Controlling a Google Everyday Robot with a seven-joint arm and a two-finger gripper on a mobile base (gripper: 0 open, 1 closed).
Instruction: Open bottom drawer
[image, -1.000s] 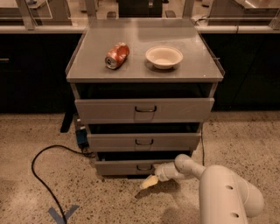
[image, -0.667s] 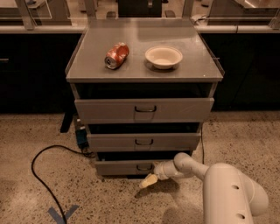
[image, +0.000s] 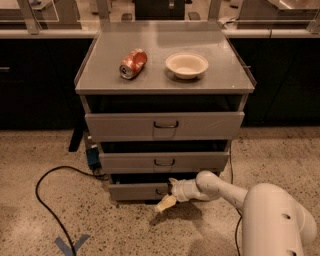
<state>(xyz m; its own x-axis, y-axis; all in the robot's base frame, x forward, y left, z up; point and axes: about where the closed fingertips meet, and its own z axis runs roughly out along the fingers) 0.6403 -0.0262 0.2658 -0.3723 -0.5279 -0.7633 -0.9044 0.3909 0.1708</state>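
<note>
The bottom drawer (image: 134, 191) is the lowest and narrowest grey front of the three-drawer cabinet, just above the floor. Its small dark handle is mostly hidden behind my gripper (image: 168, 196). The gripper reaches in from the right on a white arm (image: 225, 190) and sits right at the centre of the drawer front, by the handle. One pale finger (image: 165, 203) points down and left, below the drawer's lower edge. The drawer front stands slightly forward of the cabinet frame.
The middle drawer (image: 162, 162) and top drawer (image: 165, 125) are above. A red can (image: 133, 63) lies on its side next to a white bowl (image: 186, 65) on the cabinet top (image: 100, 60). A black cable (image: 45, 192) loops over the floor at left. Blue tape (image: 71, 245) marks the floor.
The white arm's body at lower right has shifted slightly right and back. The gripper stays at the bottom drawer's handle. The drawer position looks about the same.
</note>
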